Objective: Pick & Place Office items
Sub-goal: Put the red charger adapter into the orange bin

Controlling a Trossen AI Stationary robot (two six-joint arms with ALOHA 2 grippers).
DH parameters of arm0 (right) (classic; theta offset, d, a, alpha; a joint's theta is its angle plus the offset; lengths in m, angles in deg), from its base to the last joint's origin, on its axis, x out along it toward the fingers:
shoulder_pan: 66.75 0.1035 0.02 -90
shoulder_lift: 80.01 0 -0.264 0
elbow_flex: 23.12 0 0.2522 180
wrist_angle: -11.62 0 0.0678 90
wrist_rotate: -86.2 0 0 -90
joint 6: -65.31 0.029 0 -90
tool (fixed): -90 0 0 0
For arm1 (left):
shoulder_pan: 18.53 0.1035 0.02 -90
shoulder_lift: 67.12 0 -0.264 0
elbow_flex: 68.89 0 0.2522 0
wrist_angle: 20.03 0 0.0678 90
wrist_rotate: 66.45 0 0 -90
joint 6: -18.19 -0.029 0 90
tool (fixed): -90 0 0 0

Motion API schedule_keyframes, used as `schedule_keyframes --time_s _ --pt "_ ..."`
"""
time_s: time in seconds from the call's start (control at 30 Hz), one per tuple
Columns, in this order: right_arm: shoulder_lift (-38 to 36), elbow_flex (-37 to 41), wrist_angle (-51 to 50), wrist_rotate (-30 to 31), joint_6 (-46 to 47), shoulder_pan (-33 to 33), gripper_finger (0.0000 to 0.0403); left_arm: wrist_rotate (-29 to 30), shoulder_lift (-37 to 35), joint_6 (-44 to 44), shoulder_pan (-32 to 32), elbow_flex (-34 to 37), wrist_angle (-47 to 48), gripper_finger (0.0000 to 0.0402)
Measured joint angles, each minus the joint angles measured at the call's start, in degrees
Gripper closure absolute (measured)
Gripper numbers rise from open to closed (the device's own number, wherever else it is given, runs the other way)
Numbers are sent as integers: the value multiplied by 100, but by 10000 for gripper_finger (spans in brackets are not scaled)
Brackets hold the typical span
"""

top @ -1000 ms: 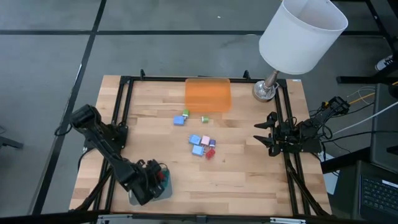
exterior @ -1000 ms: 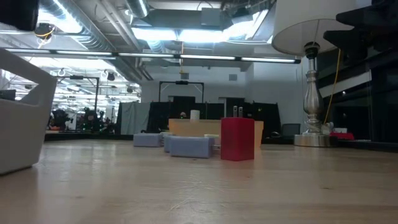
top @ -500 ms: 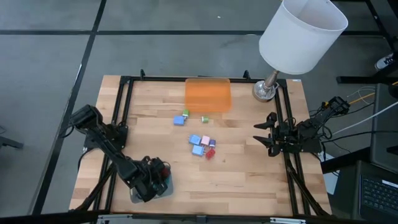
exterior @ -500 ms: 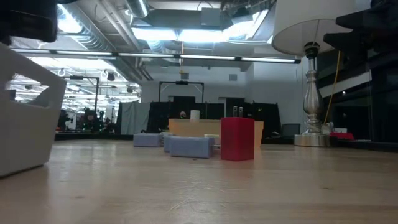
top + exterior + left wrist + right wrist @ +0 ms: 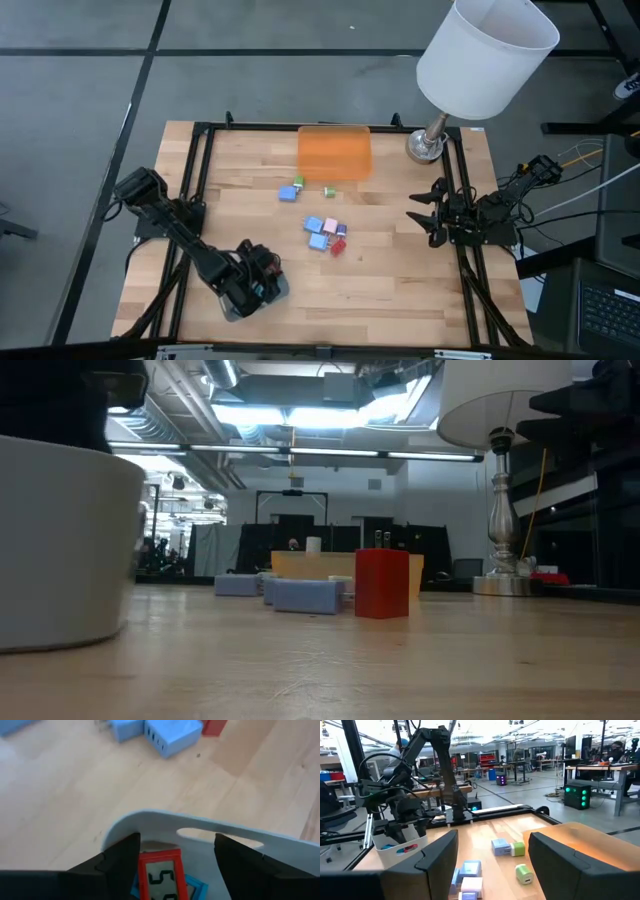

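The left gripper (image 5: pixel 262 283) hangs over the pale grey-green rounded plastic tray (image 5: pixel 275 293) at the table's near left. Its dark fingers (image 5: pixel 120 860) are spread apart, empty, above a red-framed flat rectangle (image 5: pixel 161 874) whose pale face shows a digit like "5", lying in the tray on a blue flat piece (image 5: pixel 195 885). Beyond its fingertips lie light blue little blocks (image 5: pixel 170 735). Further right, the cluster of small colourful blocks (image 5: pixel 326 233) sits mid-table, before the translucent orange rectangular tray (image 5: pixel 334 152). The right gripper (image 5: pixel 420 212) waits at the right edge, fingers spread wide, empty.
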Motion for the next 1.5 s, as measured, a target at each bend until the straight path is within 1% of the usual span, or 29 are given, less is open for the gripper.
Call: schedule_keyframes --time_s 0.13,0.27,0.43,0.6,0.83,0.9,1.0,1.1,1.17,1.23,1.37,1.43,1.5 --pt "0 0 2 19 0 -2 162 265 0 -455 100 0 -251 146" --pt "0 0 0 31 22 -3 162 553 0 -891 256 -2 -446 152" --pt "0 0 2 27 2 -4 162 947 0 -812 497 -2 -717 163" --pt "0 0 2 7 -29 -67 162 934 0 -1184 642 -4 -1143 166" --pt "0 0 3 -11 -33 -361 162 892 0 -1761 743 -4 -1299 162" --pt "1 0 2 -46 23 -459 162 949 0 -1887 783 -4 -1300 162" --pt "7 0 0 -258 248 -661 162 1132 0 -2124 895 -4 -1332 162" --pt "284 2 -32 -267 468 -934 162 1207 -23 -2433 1068 -4 -1338 162" --pt "511 1 -22 -209 619 -1142 162 1160 -33 -2637 1219 -7 -1355 162" --pt "825 1 -20 -262 869 -1395 162 965 -33 -2850 1382 -7 -1374 162" --pt "1549 -60 -15 -665 1395 -2012 162 156 -33 -3396 1753 -7 -1682 163" --pt "1953 -236 -22 -928 1384 -2341 162 -74 -33 -3855 1878 -7 -1992 167" --pt "2373 -503 6 -1192 1166 -2658 162 -184 -33 -4429 1952 -7 -2360 171"
